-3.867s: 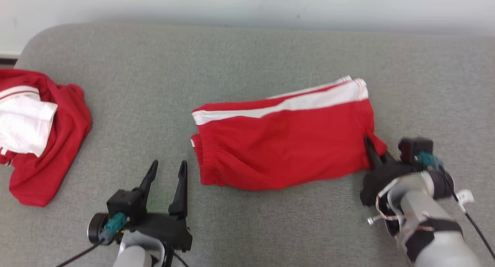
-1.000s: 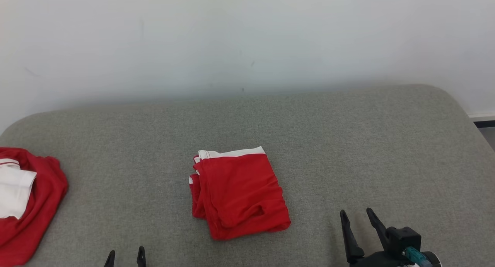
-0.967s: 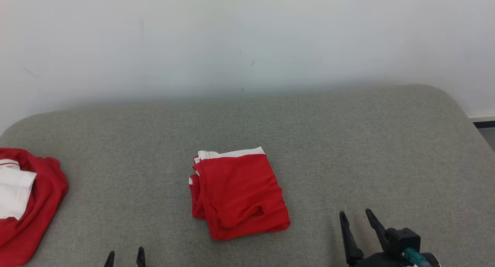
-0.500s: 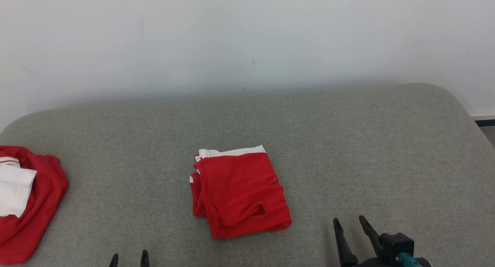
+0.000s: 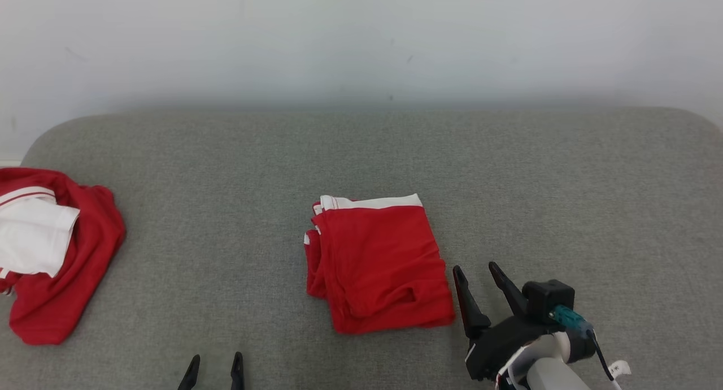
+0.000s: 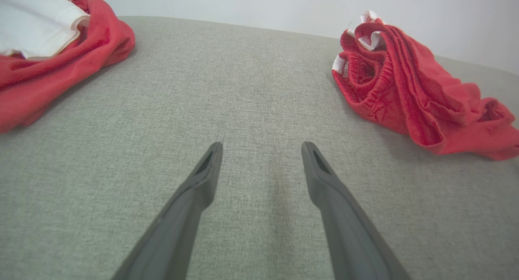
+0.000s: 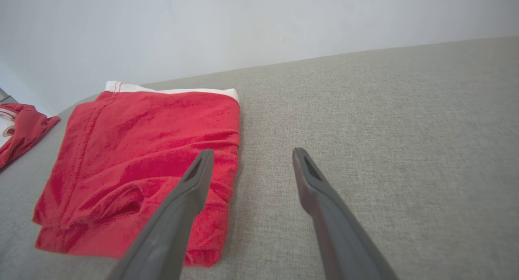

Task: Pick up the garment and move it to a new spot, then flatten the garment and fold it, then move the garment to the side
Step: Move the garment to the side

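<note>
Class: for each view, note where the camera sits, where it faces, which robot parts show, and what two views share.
Head view: on the head, facing forward and down at the folded red shorts on the grey cushion; left fingers and right fingers show.
Left wrist view: on the left wrist, along its open fingers; shorts ahead-right.
Right wrist view: on the right wrist, along its fingers; shorts ahead-left.
Shared: both wrist views catch the crumpled red garment.

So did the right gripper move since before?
Yes. The right gripper has come left and forward, closer to the folded red shorts, which lie where they were.
</note>
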Controlling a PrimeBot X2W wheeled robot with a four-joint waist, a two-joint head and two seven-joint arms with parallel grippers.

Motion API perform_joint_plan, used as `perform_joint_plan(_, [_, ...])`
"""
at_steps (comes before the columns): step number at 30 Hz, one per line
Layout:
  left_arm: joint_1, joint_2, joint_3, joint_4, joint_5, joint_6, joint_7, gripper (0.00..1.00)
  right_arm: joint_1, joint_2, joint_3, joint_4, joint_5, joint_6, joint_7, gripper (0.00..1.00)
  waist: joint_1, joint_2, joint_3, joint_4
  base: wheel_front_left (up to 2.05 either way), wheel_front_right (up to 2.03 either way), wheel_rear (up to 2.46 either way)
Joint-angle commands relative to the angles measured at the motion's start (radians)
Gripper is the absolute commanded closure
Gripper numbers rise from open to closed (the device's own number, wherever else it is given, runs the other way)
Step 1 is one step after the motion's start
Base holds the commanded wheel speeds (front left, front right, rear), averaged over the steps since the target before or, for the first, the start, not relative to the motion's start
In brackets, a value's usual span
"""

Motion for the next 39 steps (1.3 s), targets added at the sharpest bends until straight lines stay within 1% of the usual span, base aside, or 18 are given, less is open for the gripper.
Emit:
perform_joint_plan(1, [-0.014,-0.001,-0.004,0.003,-0.007,0.003,-0.003,0.0,-0.027,0.002,0.011,0.018,0.012,-0.002,0.0,0.0,-0.0002,-0.0001,0.03,0.034,0.0,0.0,0.0])
perform_joint_plan(9, [-0.049,-0.001,-0.032,0.014,-0.007,0.005,-0.003,0.0,-0.15,0.002,0.026,0.199,0.026,-0.002,0.0,0.0,-0.0002,-0.0001,0.06,0.083,0.0,0.0,0.0])
perform_joint_plan(13, [-0.048,-0.001,-0.037,0.016,-0.01,0.004,-0.003,0.0,-0.168,0.002,0.082,0.3,0.076,-0.002,0.006,0.0,-0.0002,-0.0001,0.061,0.092,0.0,0.0,0.0])
perform_joint_plan(17, [-0.033,-0.001,-0.035,0.026,-0.021,-0.001,-0.003,0.0,-0.159,0.002,0.134,0.37,0.129,-0.002,0.021,0.0,-0.0002,-0.0001,0.054,0.088,0.0,0.0,0.0])
perform_joint_plan(18, [-0.031,0.0,-0.035,0.027,-0.017,0.0,-0.003,0.0,-0.156,0.002,0.148,0.384,0.136,-0.002,0.022,0.08,-0.0002,-0.0001,0.052,0.086,0.0,0.0,0.0])
perform_joint_plan(19, [-0.03,-0.001,-0.035,0.028,-0.018,-0.001,-0.003,0.0,-0.152,0.003,0.163,0.395,0.144,-0.002,0.025,0.38,-0.0002,-0.0001,0.049,0.084,0.0,0.0,0.0])
perform_joint_plan(20, [-0.03,-0.001,-0.036,0.027,-0.019,-0.002,-0.003,0.0,-0.15,0.003,0.177,0.402,0.152,-0.002,0.025,0.57,-0.0002,-0.0001,0.047,0.082,0.0,0.0,0.0])
perform_joint_plan(21, [-0.029,-0.001,-0.036,0.028,-0.019,-0.003,-0.003,0.0,-0.148,0.003,0.189,0.407,0.159,-0.002,0.024,0.95,-0.0002,-0.0001,0.044,0.079,0.0,0.0,0.0])
perform_joint_plan(22, [-0.029,0.0,-0.036,0.029,-0.018,-0.004,-0.003,0.0,-0.146,0.003,0.202,0.411,0.167,-0.002,0.023,1.0,-0.0002,-0.0001,0.041,0.076,0.0,0.0,0.0])
perform_joint_plan(25, [-0.029,-0.001,-0.039,0.029,-0.015,-0.005,-0.003,0.0,-0.163,0.0,0.21,0.417,0.179,-0.002,0.013,1.0,-0.0002,-0.0001,0.034,0.066,0.0,0.0,0.0])
perform_joint_plan(31, [-0.023,-0.001,-0.04,0.025,-0.006,-0.006,-0.003,0.0,-0.203,-0.006,0.151,0.414,0.136,-0.003,0.002,1.0,-0.0002,-0.0001,0.018,0.037,0.0,0.0,0.0])
perform_joint_plan(39, [-0.029,-0.001,-0.063,0.024,-0.018,-0.009,-0.003,0.0,-0.174,-0.023,0.038,0.36,0.037,-0.002,0.0,1.0,-0.0002,-0.0001,-0.006,-0.051,0.0,0.0,0.0])
